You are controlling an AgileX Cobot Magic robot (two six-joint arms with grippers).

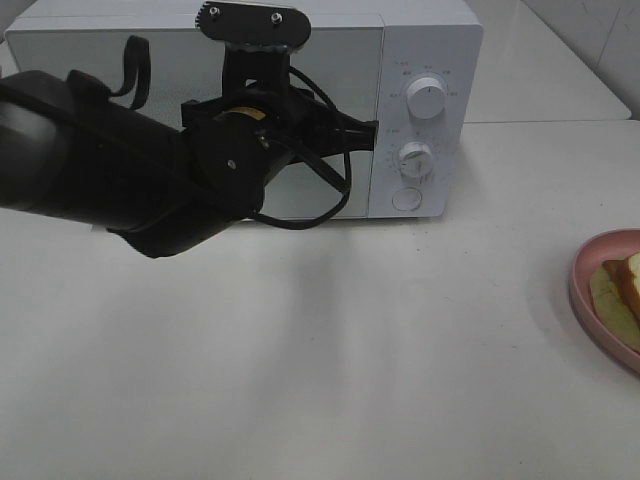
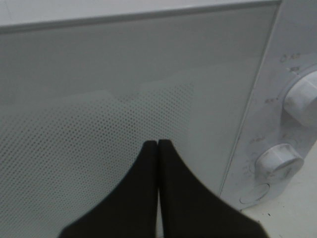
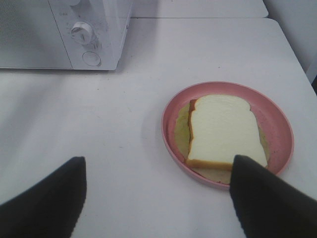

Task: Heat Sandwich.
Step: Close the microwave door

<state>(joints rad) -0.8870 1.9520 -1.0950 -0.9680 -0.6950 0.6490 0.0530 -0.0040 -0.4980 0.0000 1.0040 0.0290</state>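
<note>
The sandwich (image 3: 223, 131), white bread with a tan crust, lies flat on a round pink plate (image 3: 224, 85). In the high view only its edge (image 1: 622, 285) shows at the far right, on the plate (image 1: 583, 290). My right gripper (image 3: 158, 159) hovers open above the table just in front of the plate, one finger over the plate's near rim. The white microwave (image 1: 430, 40) stands at the back with its door closed. My left gripper (image 2: 157, 143) is shut on nothing, its tips (image 1: 372, 127) close to the door's right edge by the control panel.
The microwave's panel carries two knobs (image 1: 428, 98) (image 1: 414, 158) and a round button (image 1: 406, 198). The black left arm (image 1: 120, 170) stretches across the door front. White tabletop (image 1: 330, 360) spreads between microwave and plate.
</note>
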